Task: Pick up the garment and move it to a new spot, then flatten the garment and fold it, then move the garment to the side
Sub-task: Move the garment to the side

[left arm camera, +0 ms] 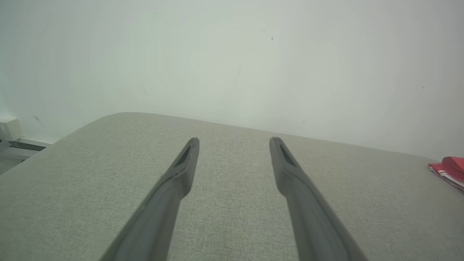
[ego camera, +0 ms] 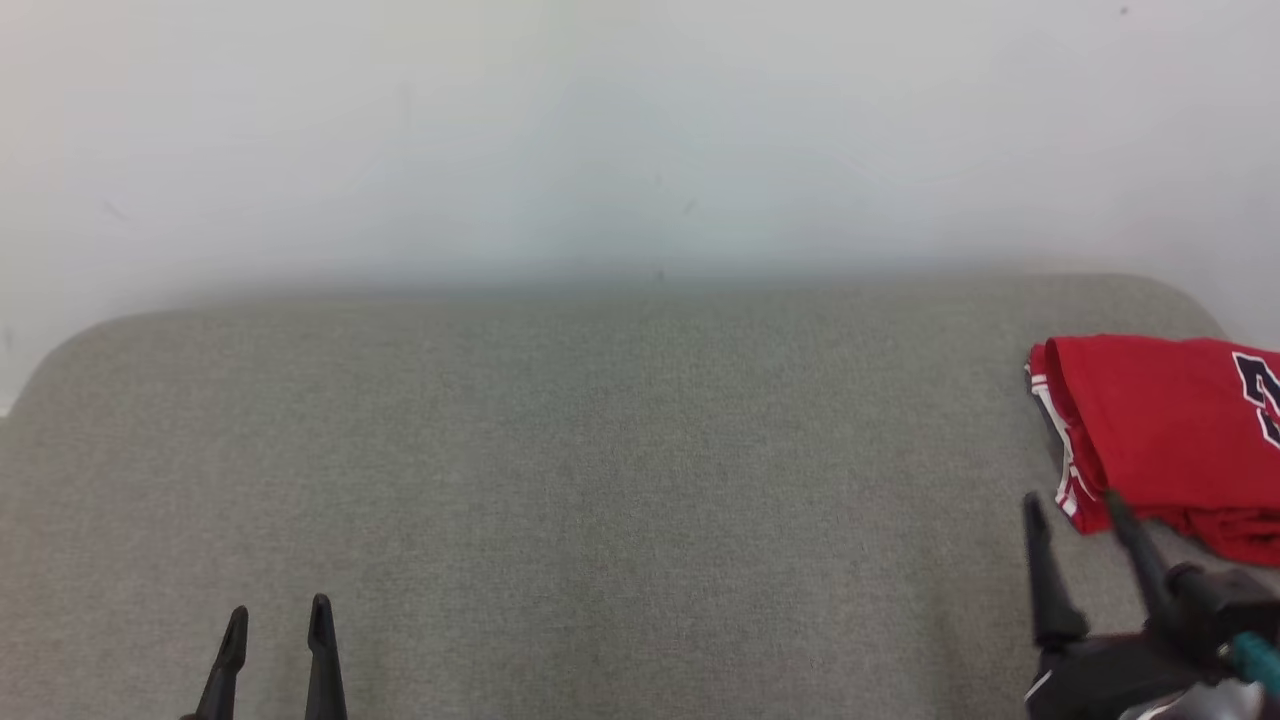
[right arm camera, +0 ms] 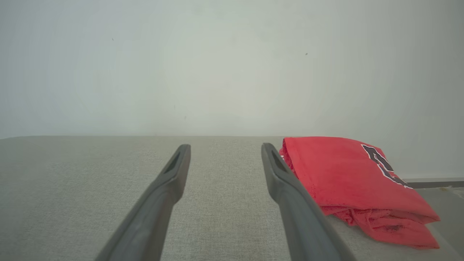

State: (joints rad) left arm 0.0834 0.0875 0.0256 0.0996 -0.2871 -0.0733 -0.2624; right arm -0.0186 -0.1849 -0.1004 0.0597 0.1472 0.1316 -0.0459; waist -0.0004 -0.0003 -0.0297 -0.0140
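1. The right gripper [right arm camera: 225, 148], fingers spread wide and empty, sits just beside the shirt's left edge.
2. The folded red shirt [ego camera: 1160, 430] lies at 3 o'clock on the grey cushion [ego camera: 600, 450]. The right wrist view reveals bunched layers underneath.
3. The left gripper [ego camera: 279, 610], at 7 o'clock, is wide, empty and well apart.
4. The left wrist view adds a white box [left arm camera: 11, 128] at 9 o'clock.

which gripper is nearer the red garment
The right gripper, just beside the edge of the folded red garment; the left gripper sits far across the grey cushion.

Red mesh-cloth garment [right arm camera: 348, 174]; matt woven grey cushion [ego camera: 600, 480].
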